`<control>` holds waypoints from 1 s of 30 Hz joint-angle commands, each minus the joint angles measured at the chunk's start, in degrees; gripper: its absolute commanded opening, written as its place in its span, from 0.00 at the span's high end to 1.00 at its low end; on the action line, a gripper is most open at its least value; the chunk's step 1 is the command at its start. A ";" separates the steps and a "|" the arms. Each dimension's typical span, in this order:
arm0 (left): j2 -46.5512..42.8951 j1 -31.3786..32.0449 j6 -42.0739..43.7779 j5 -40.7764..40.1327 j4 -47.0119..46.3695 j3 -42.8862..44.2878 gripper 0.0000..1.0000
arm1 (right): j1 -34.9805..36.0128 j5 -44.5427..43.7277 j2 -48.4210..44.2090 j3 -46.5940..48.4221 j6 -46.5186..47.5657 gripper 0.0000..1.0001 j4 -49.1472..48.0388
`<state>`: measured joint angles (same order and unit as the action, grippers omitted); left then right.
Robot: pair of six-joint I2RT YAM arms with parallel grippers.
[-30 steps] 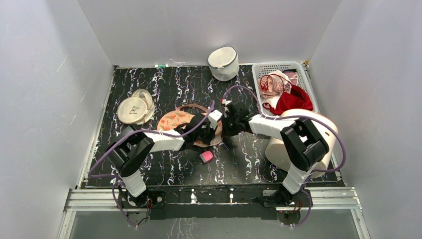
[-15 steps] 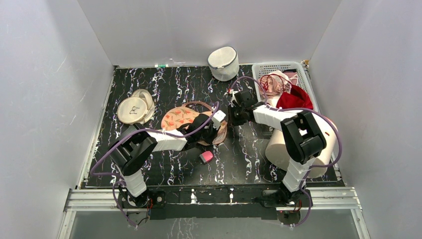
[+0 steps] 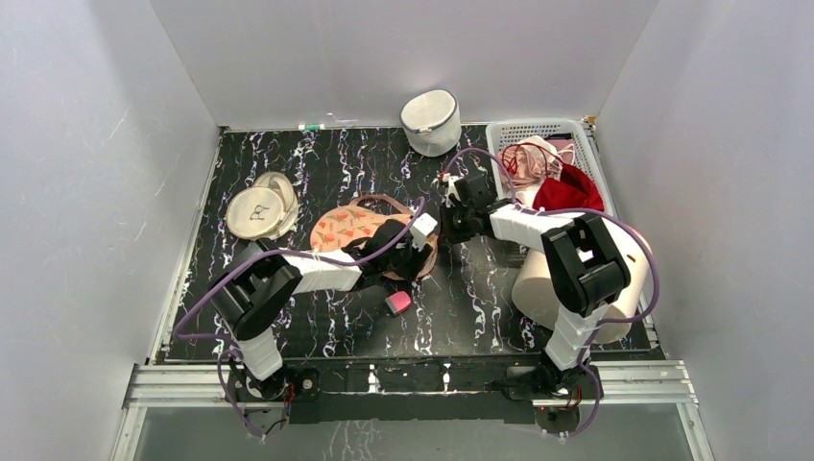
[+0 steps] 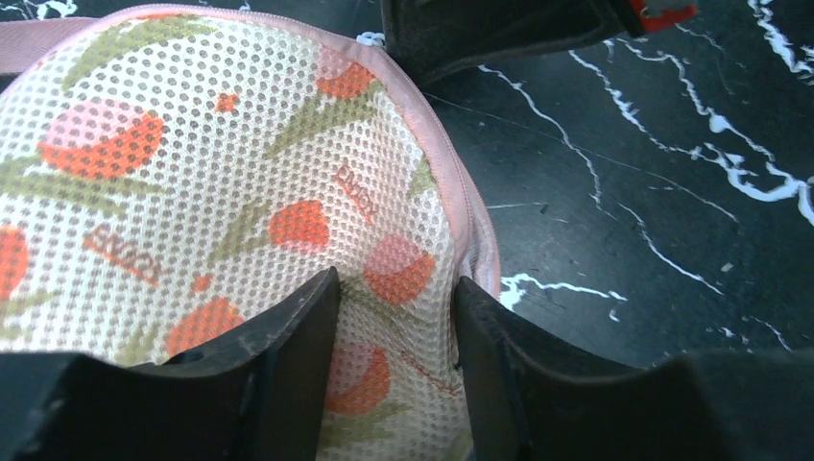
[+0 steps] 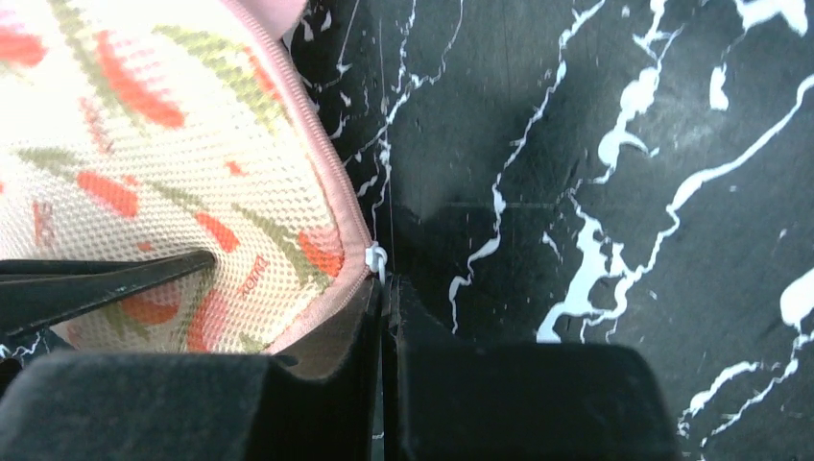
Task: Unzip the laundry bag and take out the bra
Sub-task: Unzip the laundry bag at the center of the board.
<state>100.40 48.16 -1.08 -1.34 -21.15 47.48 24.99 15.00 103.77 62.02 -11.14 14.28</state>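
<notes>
The laundry bag (image 3: 347, 227), a peach mesh case with an orange leaf print and a pink zip edge, lies flat mid-table. It also shows in the left wrist view (image 4: 192, 182) and the right wrist view (image 5: 144, 163). My left gripper (image 3: 415, 252) is at its right end, and its jaws (image 4: 395, 288) are parted over the mesh. My right gripper (image 3: 449, 225) sits at the bag's right rim. Its fingers (image 5: 384, 288) are shut on the small white zip pull (image 5: 376, 257). The bra is hidden.
A white cylindrical mesh bag (image 3: 430, 122) stands at the back. A cream round pouch (image 3: 259, 211) lies at the left. A white basket (image 3: 501, 134) at back right holds a dark red garment (image 3: 568, 195). A small pink object (image 3: 397, 303) lies near the front. A large white roll (image 3: 533, 288) sits by the right arm.
My right gripper has moved right and toward the back, along the bag's rim. The bag's right end has spread and shifted with it. In the last half second almost nothing moved.
</notes>
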 commanded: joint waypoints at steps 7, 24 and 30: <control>-6.64 1.81 3.01 2.38 6.20 -0.94 0.32 | 1.31 1.39 -9.59 -9.50 -13.30 1.00 -8.02; -10.89 5.92 -3.27 -11.76 7.35 -0.95 0.21 | 9.72 -3.47 -14.81 -15.52 -26.49 1.00 -11.61; -15.40 5.94 -3.75 -12.43 5.82 -5.14 0.30 | 9.72 -1.50 -14.94 -15.52 -22.63 1.00 -11.07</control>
<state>88.77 53.98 -4.29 -11.88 -14.13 44.25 34.41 12.25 90.26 45.58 -35.77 5.43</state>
